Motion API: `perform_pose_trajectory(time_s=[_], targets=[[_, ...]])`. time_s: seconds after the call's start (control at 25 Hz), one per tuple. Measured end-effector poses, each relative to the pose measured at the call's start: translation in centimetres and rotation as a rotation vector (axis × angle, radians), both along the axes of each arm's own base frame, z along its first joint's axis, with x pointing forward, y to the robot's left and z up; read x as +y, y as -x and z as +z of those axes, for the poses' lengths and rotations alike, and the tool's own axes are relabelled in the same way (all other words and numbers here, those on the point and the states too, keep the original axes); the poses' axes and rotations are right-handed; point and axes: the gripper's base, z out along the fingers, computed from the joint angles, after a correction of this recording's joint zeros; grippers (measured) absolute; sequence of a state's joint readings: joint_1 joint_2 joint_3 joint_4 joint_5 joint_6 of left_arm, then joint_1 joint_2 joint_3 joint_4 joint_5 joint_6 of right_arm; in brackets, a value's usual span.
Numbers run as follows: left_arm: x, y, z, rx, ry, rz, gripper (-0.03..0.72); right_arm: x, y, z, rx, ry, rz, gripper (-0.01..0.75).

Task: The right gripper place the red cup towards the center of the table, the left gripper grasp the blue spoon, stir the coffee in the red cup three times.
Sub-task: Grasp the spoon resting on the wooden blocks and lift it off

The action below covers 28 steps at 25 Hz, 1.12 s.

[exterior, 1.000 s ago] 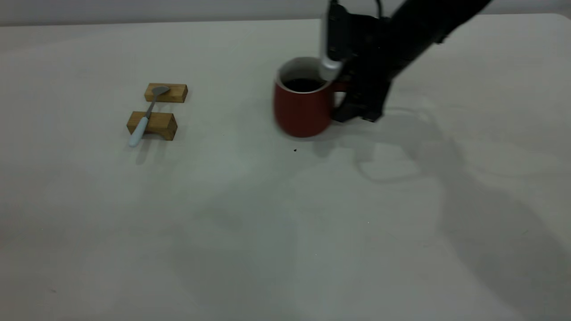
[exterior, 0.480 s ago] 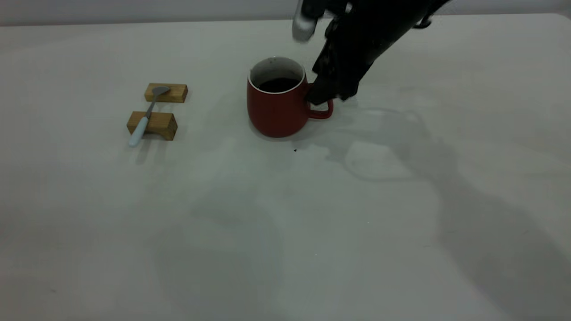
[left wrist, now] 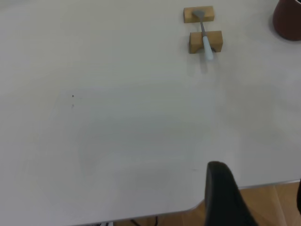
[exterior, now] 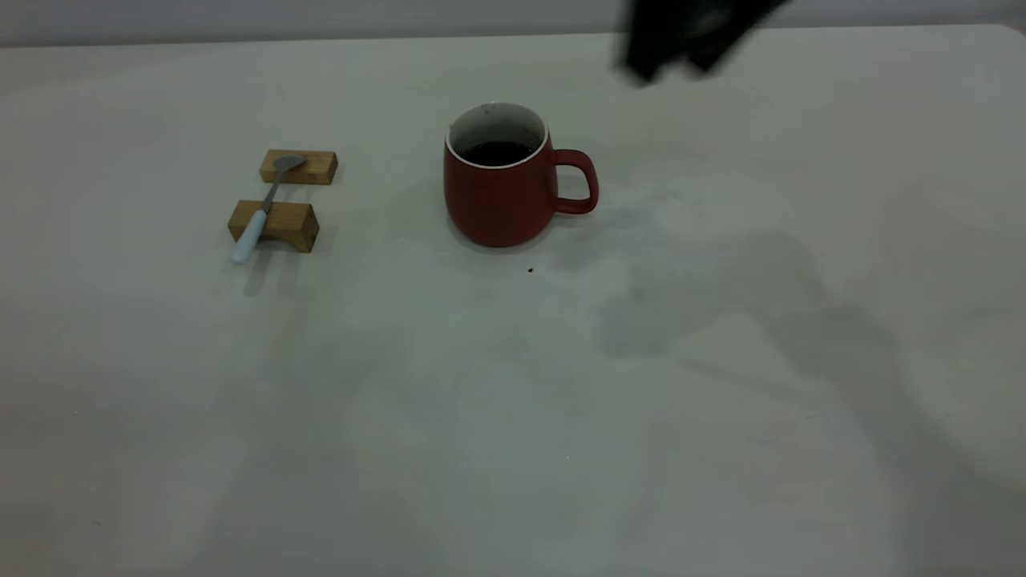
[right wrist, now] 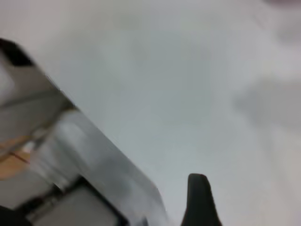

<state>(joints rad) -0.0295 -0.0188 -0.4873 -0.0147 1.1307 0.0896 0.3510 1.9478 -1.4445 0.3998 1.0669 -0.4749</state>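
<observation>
The red cup (exterior: 501,188) stands upright on the table (exterior: 513,385) near its middle, handle toward the right arm, with dark coffee (exterior: 498,152) inside. The blue spoon (exterior: 263,204) lies across two wooden blocks, left of the cup. My right gripper (exterior: 673,44) hangs high above the table behind and to the right of the cup, open and holding nothing; one of its fingers (right wrist: 200,200) shows in the right wrist view. My left gripper (left wrist: 261,202) is open over the table's near left edge, far from the spoon (left wrist: 205,35) and the cup (left wrist: 288,21).
The two wooden blocks (exterior: 298,167) (exterior: 274,224) carry the spoon off the surface. A small dark speck (exterior: 530,270) lies in front of the cup. The table's edge (left wrist: 263,186) runs just under the left gripper.
The right gripper slid the cup leftward, let go of its handle, then rose up and back to the right. The cup now stands alone. Spoon and blocks have not moved.
</observation>
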Motion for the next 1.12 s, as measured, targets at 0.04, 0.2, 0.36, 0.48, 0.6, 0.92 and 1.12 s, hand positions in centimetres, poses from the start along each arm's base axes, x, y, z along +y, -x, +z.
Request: perform_pose_trajectory(time_s=[0.04,0.2,0.36,0.48,0.6,0.92,1.12], targets=[[0.0,0.0,0.0,0.000,0.000,0.000,0.448,-0.9,0.6,0.9,0.007,0.073,-0.042,0.579],[0.0,0.0,0.0,0.000,0.000,0.000,0.448,-3.8,3.7,2.6,0.055,0.276,-0.215,0.579],[0.0,0.0,0.0,0.000,0.000,0.000,0.448,-6.1,8.3,2.3,0.095,0.370,-0.244,0.579],[0.0,0.0,0.0,0.000,0.000,0.000,0.448,-7.6,12.4,1.7,0.128,0.389,-0.241,0.579],[0.0,0.0,0.0,0.000,0.000,0.000,0.448,-9.2,16.3,1.8,0.107,0.374,-0.259,0.579],[0.0,0.0,0.0,0.000,0.001,0.001,0.448,-14.8,23.2,2.3,-0.069,0.276,-0.540,0.579],[0.0,0.0,0.0,0.000,0.001,0.001,0.448,-15.4,26.8,3.3,-0.257,0.205,-0.599,0.579]])
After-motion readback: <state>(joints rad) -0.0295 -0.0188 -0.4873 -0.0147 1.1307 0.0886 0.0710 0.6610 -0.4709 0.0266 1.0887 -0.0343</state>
